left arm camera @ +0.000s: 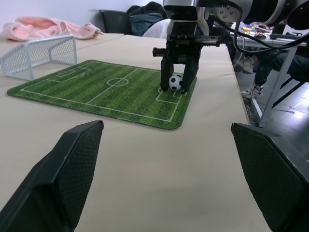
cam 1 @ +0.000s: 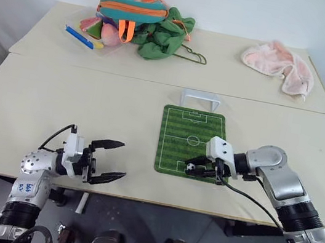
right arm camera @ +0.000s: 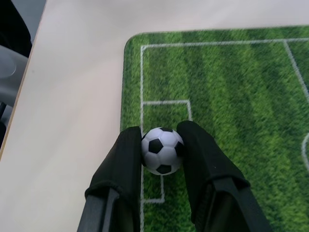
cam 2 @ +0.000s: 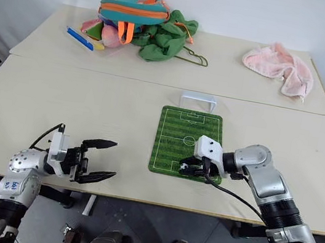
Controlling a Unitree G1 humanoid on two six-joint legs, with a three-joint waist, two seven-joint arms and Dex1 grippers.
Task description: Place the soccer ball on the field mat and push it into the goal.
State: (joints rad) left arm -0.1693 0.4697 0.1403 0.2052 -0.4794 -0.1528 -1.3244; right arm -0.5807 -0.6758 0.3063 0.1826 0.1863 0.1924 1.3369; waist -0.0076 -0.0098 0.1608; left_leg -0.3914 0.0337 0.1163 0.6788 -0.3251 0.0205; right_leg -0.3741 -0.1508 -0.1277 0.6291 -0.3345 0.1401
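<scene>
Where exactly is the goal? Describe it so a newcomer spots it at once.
Start at the long beige table and find the green field mat lying near its middle. The goal stands just beyond the mat's far short edge. It is a small low white netted frame, the only white thing beside the mat.

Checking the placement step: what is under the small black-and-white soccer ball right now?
Under the small black-and-white soccer ball, pinched between the right gripper's black fingers, lies the flat green striped field mat, near its penalty-box lines. Whether the ball touches the mat is hidden.
</scene>
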